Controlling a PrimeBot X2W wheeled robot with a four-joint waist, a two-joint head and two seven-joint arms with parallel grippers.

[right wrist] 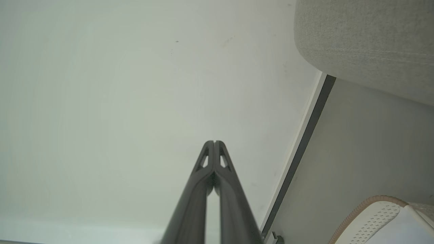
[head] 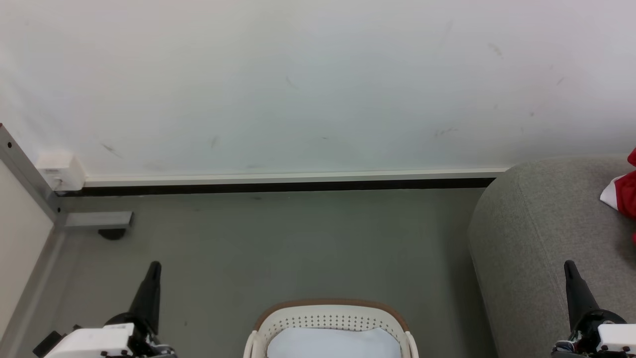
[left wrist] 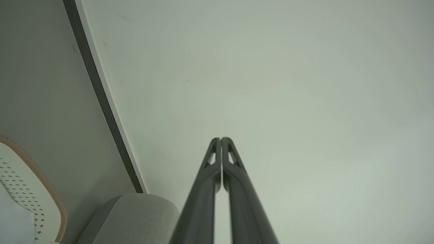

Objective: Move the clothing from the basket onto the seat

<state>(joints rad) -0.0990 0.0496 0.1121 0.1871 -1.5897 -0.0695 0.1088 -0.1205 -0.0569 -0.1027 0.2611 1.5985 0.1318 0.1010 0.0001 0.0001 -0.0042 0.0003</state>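
Observation:
The white perforated basket [head: 330,318] with its brown rim sits on the floor at the bottom centre; a pale blue-white cloth lies in it. Red clothing [head: 623,191] with a white edge lies on the grey sofa seat [head: 541,238] at the far right. My left gripper [head: 154,268] is shut and holds nothing, low on the left of the basket. My right gripper [head: 569,267] is shut and holds nothing, in front of the sofa's rounded end. In the wrist views, each pair of fingertips [left wrist: 220,139] [right wrist: 214,142] meets against the pale wall.
A white wall [head: 318,84] with a dark skirting strip [head: 278,187] runs across the back. A metal frame leg [head: 97,220] and a white box [head: 59,171] stand at the left. Grey floor [head: 298,243] lies between the basket and the wall.

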